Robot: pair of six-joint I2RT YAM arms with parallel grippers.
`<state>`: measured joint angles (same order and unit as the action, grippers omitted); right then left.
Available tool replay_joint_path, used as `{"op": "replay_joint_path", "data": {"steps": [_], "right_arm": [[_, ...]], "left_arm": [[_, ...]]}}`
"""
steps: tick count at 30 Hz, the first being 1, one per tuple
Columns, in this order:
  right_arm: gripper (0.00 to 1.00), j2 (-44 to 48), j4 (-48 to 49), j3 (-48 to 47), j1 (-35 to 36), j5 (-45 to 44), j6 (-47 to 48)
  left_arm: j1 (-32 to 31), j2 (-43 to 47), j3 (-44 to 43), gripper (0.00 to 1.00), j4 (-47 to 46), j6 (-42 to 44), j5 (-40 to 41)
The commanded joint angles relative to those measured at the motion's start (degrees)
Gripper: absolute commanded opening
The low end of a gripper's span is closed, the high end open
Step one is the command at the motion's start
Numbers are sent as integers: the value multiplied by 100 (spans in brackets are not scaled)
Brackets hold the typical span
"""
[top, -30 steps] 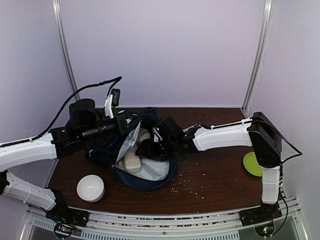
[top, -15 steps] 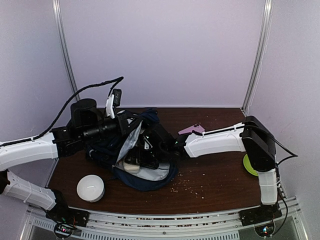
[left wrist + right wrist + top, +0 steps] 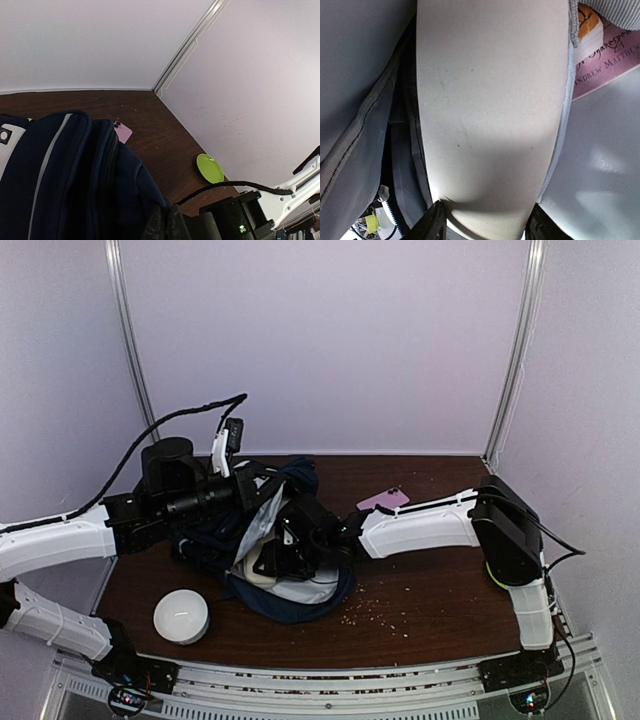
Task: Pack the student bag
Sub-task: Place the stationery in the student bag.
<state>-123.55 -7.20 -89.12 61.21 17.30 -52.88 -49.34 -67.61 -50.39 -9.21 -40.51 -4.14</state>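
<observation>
The student bag (image 3: 300, 590), dark navy with light grey lining, lies open at the middle left of the table. It also fills the left of the left wrist view (image 3: 60, 170). My left gripper (image 3: 243, 492) is shut on the bag's upper edge and holds the mouth open; its fingers (image 3: 167, 225) pinch navy fabric. My right gripper (image 3: 278, 556) is inside the bag, shut on a beige oblong case (image 3: 490, 100) with a finger on each side (image 3: 432, 225). The case lies against the grey lining (image 3: 360, 75). A pink book (image 3: 607, 62) lies inside beside it.
A white round bowl stands at the front left. A pink phone (image 3: 383, 500) lies behind the right arm, also seen in the left wrist view (image 3: 122, 133). A green plate (image 3: 210, 168) is at the right edge. Crumbs (image 3: 380, 612) are scattered at the front.
My right arm has moved left and deeper into the bag with the beige case, which is now mostly hidden inside. The pink phone has come into view behind it. The left arm has not moved.
</observation>
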Motion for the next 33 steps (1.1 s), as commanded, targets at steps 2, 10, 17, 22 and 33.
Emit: {"op": "replay_joint_path", "data": {"steps": [2, 10, 17, 22, 33], "right_arm": [[48, -70, 283, 222, -277, -247, 93], [31, -263, 1456, -242, -354, 609, -631], [26, 81, 3011, 377, -444, 453, -1607], [25, 135, 2996, 301, -540, 83, -1819], [37, -497, 3084, -175, -589, 370, -2261]], "left_arm": [[-50, 107, -373, 0, -1166, -32, -179], [-49, 16, -360, 0, -1233, -149, -306], [-49, 29, -286, 0, -1250, -168, -268], [-49, -23, -287, 0, -1300, -207, -313], [-49, 34, -170, 0, -1285, -202, -231]]}}
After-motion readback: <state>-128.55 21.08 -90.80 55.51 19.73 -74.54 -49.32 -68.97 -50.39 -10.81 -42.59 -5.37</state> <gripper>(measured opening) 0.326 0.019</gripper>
